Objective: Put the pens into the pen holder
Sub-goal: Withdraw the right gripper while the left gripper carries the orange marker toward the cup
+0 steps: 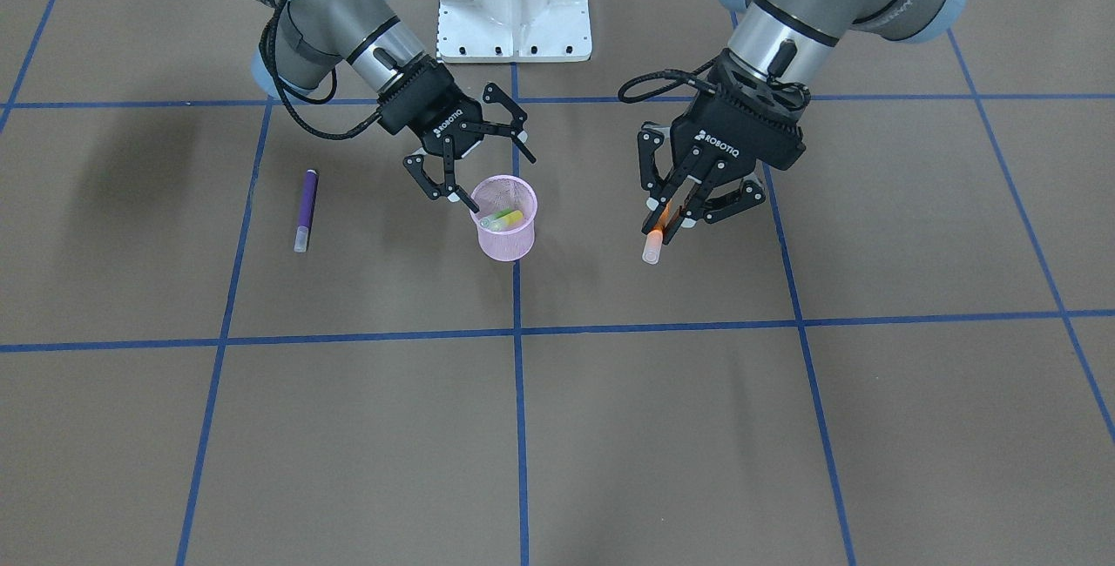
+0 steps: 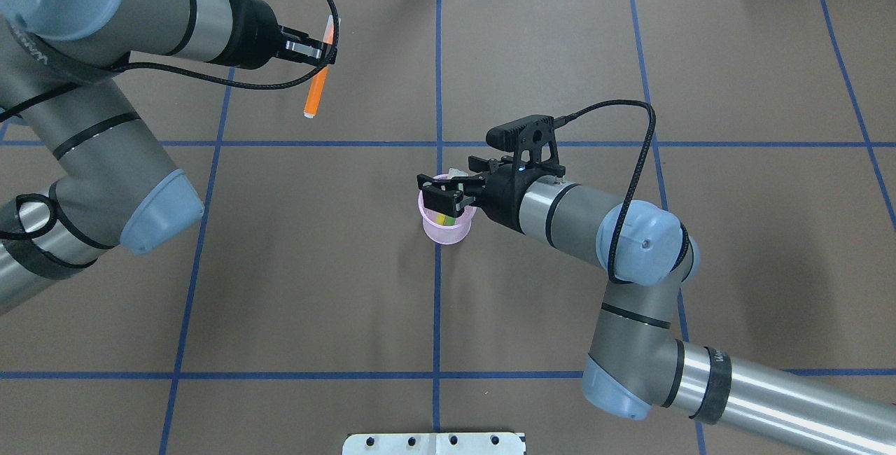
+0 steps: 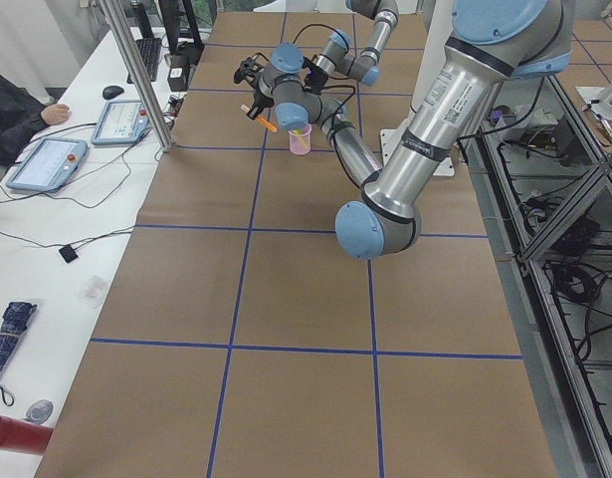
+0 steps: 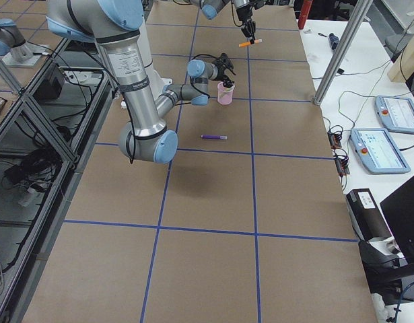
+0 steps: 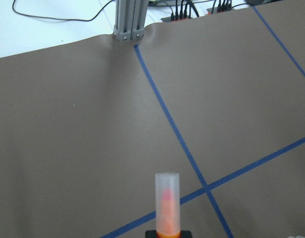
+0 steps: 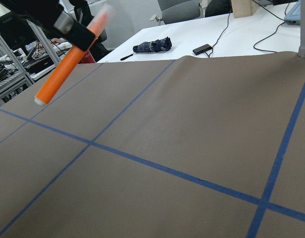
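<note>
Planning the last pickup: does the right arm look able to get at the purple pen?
Probably yes: the right hand hangs open above the pen holder, and nothing stands between it and the purple pen.

The robot's left arm stretches out toward the table's far edge, its wrist turned down. The left gripper (image 1: 672, 226) has its fingers closed on an orange pen (image 1: 653, 245), held tilted and clear of the surface. The right arm (elbow bent, forearm low over the tabletop) extends from the near edge to the middle of the table. There the right gripper (image 1: 498, 176) tilts downward, its jaws spread wide.
</note>
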`<act>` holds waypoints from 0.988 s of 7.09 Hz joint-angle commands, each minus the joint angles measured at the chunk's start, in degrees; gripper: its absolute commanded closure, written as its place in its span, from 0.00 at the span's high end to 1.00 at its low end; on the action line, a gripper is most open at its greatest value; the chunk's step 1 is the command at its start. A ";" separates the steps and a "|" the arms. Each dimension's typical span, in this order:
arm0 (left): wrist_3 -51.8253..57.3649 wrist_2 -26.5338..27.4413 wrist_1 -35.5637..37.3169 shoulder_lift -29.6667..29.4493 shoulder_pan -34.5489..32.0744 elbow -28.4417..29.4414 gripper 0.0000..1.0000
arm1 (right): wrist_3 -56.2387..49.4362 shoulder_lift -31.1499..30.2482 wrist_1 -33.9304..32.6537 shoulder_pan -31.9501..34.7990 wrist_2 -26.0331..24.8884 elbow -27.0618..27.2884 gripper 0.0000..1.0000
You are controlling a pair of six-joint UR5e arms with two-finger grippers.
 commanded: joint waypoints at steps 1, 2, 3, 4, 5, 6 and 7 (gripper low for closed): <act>-4.60 5.87 -12.48 3.07 0.68 0.32 0.00 | 2.12 -0.10 -25.74 8.21 12.25 9.99 0.99; -7.14 9.64 -14.88 3.08 2.07 -0.29 0.00 | 2.12 -0.10 -32.74 14.97 23.66 10.72 0.99; -8.30 16.38 -19.77 3.08 6.44 0.05 0.00 | 2.12 -0.45 -38.37 19.56 31.69 10.64 0.99; -8.40 25.24 -24.70 3.25 13.01 1.19 0.00 | 2.04 -0.80 -42.26 21.87 33.86 10.47 0.99; -8.49 31.50 -31.79 3.17 17.25 4.59 0.00 | 2.12 -1.41 -46.82 21.98 33.97 10.38 0.99; -8.40 34.61 -42.04 2.56 19.99 11.41 0.00 | 2.21 -1.33 -50.78 21.89 33.97 10.38 0.99; -8.40 36.29 -51.02 2.38 20.88 17.57 0.00 | 3.17 -1.68 -51.52 21.89 34.06 10.29 0.99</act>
